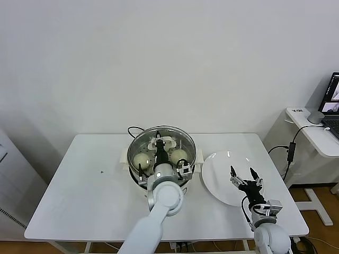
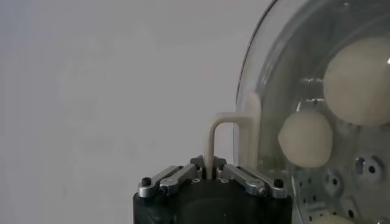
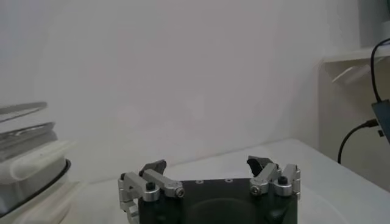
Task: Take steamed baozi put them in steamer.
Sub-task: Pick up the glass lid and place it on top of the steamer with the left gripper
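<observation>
1. Baozi, round cream-white dough buns (image 1: 141, 159), are seen inside the shiny round steel steamer (image 1: 161, 159) beneath a round glass lid (image 2: 268, 73).
2. The lid's cream handle (image 2: 214, 143) is clamped by the left gripper (image 2: 211, 173).
3. The right gripper (image 1: 243, 177) is held spread wide over the flat white plate (image 1: 225, 177).
4. No readable writing is seen.

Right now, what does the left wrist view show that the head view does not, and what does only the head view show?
Only the left wrist view shows the left gripper shut on the lid handle from close up. Only the head view shows the empty white plate, the open right gripper above it, the table and a laptop on a side desk. Both show the glass lid over the steamer and baozi under it.
</observation>
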### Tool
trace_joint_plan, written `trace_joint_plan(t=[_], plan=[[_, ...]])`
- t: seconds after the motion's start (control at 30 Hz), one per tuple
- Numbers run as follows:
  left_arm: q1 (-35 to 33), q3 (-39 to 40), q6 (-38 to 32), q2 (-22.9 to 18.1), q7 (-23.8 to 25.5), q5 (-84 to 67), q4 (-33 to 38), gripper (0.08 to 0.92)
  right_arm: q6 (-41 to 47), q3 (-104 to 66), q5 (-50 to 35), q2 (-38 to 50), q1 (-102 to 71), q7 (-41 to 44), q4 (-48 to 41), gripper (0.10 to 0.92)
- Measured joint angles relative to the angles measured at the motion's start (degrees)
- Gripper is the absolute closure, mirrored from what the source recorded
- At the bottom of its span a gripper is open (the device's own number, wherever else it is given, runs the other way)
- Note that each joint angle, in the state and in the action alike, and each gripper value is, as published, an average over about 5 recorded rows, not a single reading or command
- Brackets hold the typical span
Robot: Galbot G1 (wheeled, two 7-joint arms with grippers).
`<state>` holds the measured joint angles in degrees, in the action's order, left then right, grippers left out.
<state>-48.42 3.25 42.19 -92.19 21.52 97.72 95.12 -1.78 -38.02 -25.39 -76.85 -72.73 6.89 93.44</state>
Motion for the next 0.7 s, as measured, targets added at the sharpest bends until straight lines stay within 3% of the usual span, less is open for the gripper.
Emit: trace_joint_plan(t=[0.7], plan=[[-0.59,0.21,0.0,0.0,-0.55,0.43,-1.11,0.867,-0.31,-0.1,0.01,-0.12,0.03,0.0,-0.39,0.203]])
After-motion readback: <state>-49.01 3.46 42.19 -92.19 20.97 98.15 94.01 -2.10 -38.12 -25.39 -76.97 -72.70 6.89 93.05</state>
